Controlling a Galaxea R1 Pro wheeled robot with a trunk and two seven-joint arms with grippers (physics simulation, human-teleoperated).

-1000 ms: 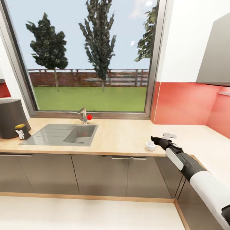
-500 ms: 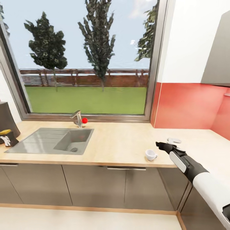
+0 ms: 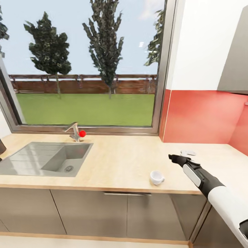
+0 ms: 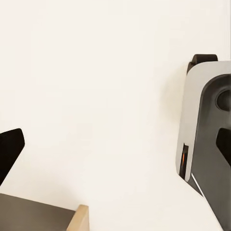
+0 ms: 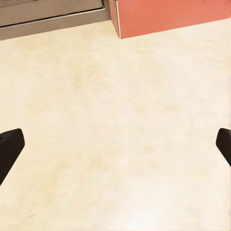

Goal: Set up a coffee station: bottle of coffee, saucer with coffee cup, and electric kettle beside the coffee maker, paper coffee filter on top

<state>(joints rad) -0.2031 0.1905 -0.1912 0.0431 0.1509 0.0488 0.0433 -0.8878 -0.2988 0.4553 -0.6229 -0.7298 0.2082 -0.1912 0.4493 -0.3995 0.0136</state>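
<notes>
The white coffee cup [image 3: 156,177] stands upright on the tan countertop [image 3: 127,162], close to its front edge. The small white saucer [image 3: 188,152] lies further back, toward the red wall. My right gripper [image 3: 172,157] hovers between the two, apart from both. It is open, and in the right wrist view the right gripper [image 5: 115,149] has only bare countertop between its fingertips. A dark sliver of the coffee maker [image 3: 1,146] shows at the far left edge. The left gripper [image 4: 115,149] is open and empty, facing a white surface.
A steel sink [image 3: 44,158] with a red-knobbed tap [image 3: 76,132] is set into the left of the counter under a large window. Dark grey cabinets [image 3: 103,213] run below. A red backsplash [image 3: 199,117] and a grey wall cabinet [image 3: 237,55] close the right corner.
The whole view has swung right, so the coffee maker and the bottle slid out at the left. My right gripper, earlier right at the cup, now sits apart from it.
</notes>
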